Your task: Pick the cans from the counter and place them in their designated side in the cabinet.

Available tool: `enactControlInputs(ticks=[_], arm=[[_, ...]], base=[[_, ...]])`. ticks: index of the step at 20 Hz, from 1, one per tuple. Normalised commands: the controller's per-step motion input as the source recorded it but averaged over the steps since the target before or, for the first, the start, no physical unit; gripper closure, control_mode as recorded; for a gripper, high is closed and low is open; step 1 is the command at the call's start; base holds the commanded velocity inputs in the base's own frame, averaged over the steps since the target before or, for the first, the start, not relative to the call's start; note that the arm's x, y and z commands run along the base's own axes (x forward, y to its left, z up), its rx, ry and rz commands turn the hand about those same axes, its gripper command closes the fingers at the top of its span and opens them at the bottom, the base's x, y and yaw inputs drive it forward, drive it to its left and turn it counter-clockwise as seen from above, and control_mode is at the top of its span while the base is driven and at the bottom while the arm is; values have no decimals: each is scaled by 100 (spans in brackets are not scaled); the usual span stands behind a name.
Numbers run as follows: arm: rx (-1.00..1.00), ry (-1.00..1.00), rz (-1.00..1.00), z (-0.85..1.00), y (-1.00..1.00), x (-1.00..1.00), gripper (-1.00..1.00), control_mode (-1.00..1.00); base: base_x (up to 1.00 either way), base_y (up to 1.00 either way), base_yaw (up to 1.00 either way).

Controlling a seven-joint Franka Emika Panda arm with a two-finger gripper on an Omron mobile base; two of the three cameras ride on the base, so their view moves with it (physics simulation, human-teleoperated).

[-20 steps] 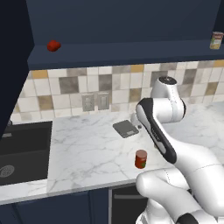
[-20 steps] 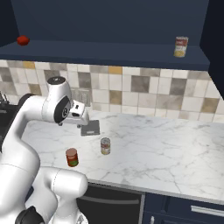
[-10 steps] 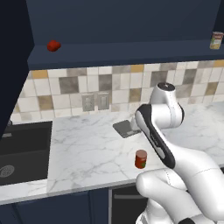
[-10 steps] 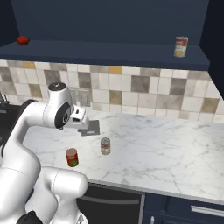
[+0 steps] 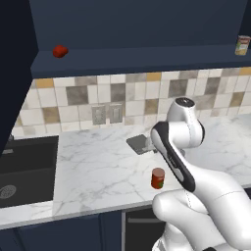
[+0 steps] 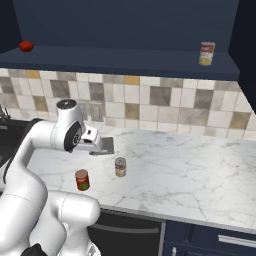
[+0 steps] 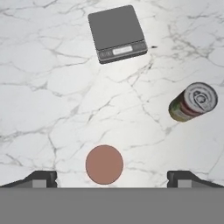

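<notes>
Open fingers poised above the red can for a top-down pick.

The red can (image 7: 104,164) is seen end-on between the widely parted, empty fingers (image 7: 44,178), a sign that the hand is pointed straight down over it. The labelled can (image 7: 193,102) stands just beside it on the bench (image 6: 190,170), near a grey scale (image 7: 117,33). The cabinet (image 6: 125,57) shelf already carries another can (image 6: 206,53) at its right end.
</notes>
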Motion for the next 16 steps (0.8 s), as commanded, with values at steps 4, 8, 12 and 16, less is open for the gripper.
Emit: enactControlInputs(ticks=[4,8,12,16], arm=[[0,2,0,-21,3,0,-100,-100],[0,1,0,-23,8,-1,-100,-100],[0,1,0,-22,10,-5,-100,-100],[0,2,0,-21,8,-7,-100,-100]], base=[[0,0,0],[0,0,0],[0,0,0],[0,0,0]])
